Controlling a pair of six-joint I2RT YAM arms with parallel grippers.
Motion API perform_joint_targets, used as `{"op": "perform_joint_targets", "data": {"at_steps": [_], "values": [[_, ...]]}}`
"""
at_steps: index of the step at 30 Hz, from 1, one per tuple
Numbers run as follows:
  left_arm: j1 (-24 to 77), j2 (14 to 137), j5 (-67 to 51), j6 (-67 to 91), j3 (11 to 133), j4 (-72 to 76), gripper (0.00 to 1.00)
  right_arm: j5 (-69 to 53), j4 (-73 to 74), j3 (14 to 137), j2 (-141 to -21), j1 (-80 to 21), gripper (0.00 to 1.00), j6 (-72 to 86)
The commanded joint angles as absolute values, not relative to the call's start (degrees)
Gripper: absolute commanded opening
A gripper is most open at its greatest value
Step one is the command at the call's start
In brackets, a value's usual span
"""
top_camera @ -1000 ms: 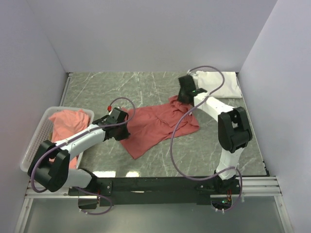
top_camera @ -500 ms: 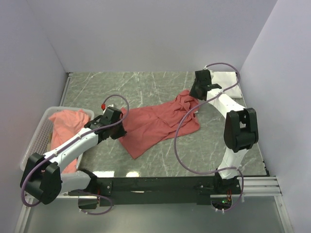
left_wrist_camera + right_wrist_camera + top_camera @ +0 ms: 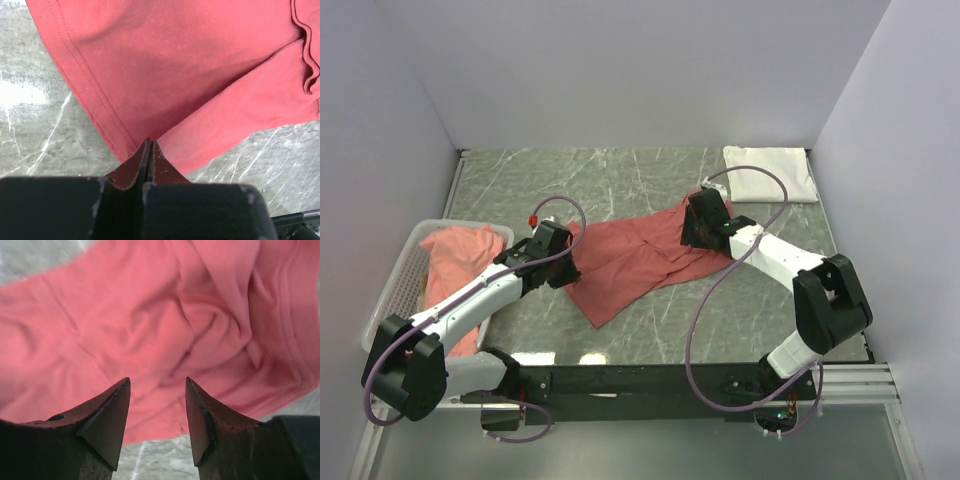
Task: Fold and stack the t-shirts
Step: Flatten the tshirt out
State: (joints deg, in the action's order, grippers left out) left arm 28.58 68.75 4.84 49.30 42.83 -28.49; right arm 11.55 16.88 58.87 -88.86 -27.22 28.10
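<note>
I record the left arm (image 3: 470, 296) and the right arm (image 3: 775, 257) as alike in build: white tubular links between bulky black joint housings, both bolted to a black base rail (image 3: 640, 382). A thin purple cable (image 3: 582, 215) loops off the left arm's wrist. A longer purple cable (image 3: 687, 340) runs from the right arm's wrist to its base. I note a small red tab (image 3: 533, 217) near the left wrist and a green light (image 3: 781, 412) at the right base. The left gripper (image 3: 149, 146) has black fingers with pale chips along their edges. The right gripper (image 3: 157, 385) has dark wedge-shaped fingers, one with a small round hole (image 3: 55, 417).
</note>
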Motion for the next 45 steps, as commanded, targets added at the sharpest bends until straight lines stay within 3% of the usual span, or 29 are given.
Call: {"op": "perform_joint_targets", "data": {"at_steps": [1,12,16,20,23,26,45], "values": [[28.3,67.4,4.0,49.9,43.0,-27.8,0.01,13.2,14.1,57.5,-90.8,-27.7,0.55,29.2],[28.3,66.3,4.4,49.9,42.4,-28.3,0.01,11.3,12.7,60.4,-97.1,-27.9,0.55,29.4],[28.2,66.1,4.4,50.0,42.2,-28.3,0.01,10.7,12.2,60.9,-98.2,-27.9,0.49,29.9],[28.2,66.1,4.3,50.0,42.0,-28.3,0.01,11.1,13.4,64.1,-98.8,-27.9,0.22,29.4],[28.1,65.7,4.7,49.9,42.2,-28.8,0.01,12.1,15.5,66.7,-97.7,-27.5,0.07,28.7],[28.0,65.4,4.8,49.9,42.2,-28.9,0.01,12.0,16.3,68.8,-96.5,-26.9,0.0,28.1],[22.2,58.6,8.3,49.8,45.3,-35.5,0.01,7.7,23.3,81.1,-88.5,-12.5,0.0,25.9]]}}
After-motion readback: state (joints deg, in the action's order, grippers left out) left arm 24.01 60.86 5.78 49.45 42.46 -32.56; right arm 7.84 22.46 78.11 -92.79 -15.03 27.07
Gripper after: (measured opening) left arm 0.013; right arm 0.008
